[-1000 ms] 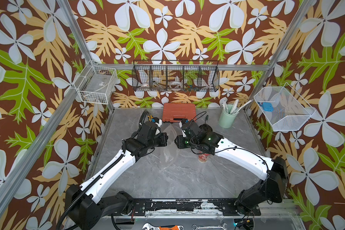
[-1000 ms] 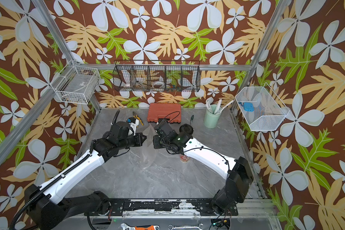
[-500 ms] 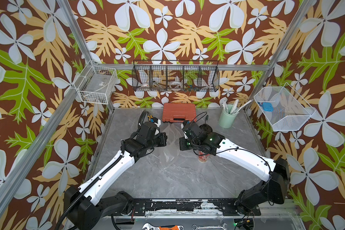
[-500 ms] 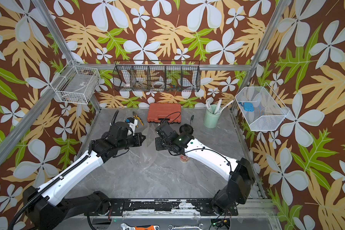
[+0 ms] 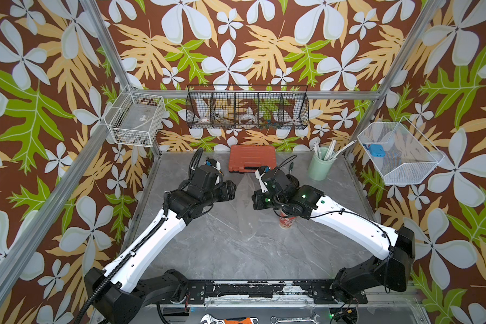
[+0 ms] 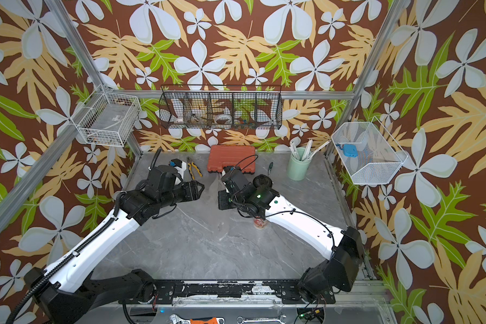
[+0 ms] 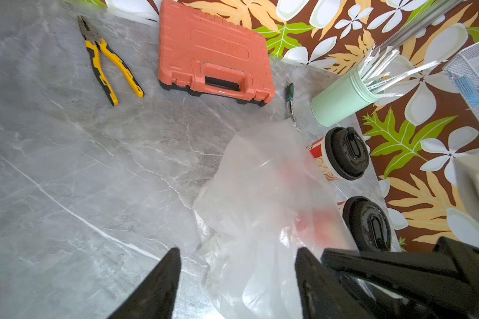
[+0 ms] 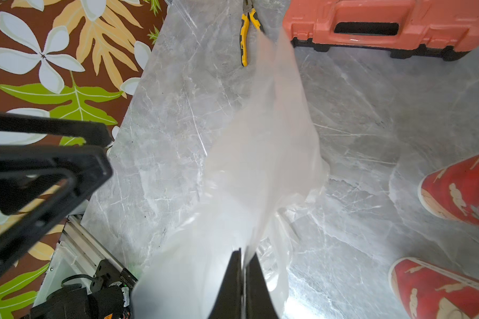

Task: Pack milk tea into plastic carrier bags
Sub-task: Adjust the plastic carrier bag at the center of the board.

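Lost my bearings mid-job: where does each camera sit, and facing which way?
Top views: high above the front, facing down toward the back wall over the table; both whole arms show.
Left wrist: on the left arm, facing past the open left gripper at the plastic bag, milk tea cups, tool case.
Right wrist: on the right arm, facing past the right gripper, shut on the plastic bag; left gripper shows too.
Shared: both wrist views show plastic bag, tool case, pliers.
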Robot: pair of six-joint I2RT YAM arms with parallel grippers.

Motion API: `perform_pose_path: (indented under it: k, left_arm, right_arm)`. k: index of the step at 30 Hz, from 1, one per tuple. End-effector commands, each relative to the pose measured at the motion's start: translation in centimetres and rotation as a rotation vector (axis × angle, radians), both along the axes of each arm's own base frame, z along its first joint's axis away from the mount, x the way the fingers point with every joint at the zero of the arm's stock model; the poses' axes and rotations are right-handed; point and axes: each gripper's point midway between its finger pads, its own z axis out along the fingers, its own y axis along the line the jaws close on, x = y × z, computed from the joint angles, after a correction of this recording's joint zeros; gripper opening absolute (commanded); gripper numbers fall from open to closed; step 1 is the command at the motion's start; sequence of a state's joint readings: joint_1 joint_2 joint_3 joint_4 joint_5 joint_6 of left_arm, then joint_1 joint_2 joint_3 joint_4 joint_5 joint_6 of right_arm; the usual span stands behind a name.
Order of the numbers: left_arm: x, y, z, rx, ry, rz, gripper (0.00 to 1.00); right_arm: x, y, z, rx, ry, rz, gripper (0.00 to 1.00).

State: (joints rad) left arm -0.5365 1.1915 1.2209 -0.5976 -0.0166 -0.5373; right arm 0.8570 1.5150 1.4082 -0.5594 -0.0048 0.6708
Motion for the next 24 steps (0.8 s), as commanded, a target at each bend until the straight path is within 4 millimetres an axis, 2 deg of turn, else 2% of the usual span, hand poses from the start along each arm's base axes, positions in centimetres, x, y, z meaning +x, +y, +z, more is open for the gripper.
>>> perform_pose_path:
  k: [1,6,11,14,17,24]
  left_arm:
    - [-0.6,-0.1,-1.1,0.028,0.067,-0.025,0.73]
    - [-1.0,-2.4,-2.9,0.046,0.130,-0.080,0.75]
    - [-1.8,-5.3,-1.9,0.013,0.125,-0.158,0.75]
    - [-1.9,-5.2,-0.6,-0.010,0.099,-0.151,0.76]
    - [-2.0,-4.9,-0.4,0.006,0.102,-0.142,0.77]
    - [-4.0,-5.3,-3.4,0.077,0.189,-0.204,0.77]
  right_arm:
    - [0.0,0.7,0.3,0.032,-0.001,0.015,0.00]
    - [0.0,0.7,0.4,0.040,-0.005,0.013,0.00]
    - [-0.1,0.4,1.6,0.078,-0.035,0.006,0.00]
    - [-0.4,0.0,2.6,0.120,-0.064,-0.002,0.00]
    - [-0.6,-0.4,3.0,0.176,-0.085,-0.020,0.00]
    - [-0.6,-0.6,2.9,0.240,-0.078,-0.038,0.00]
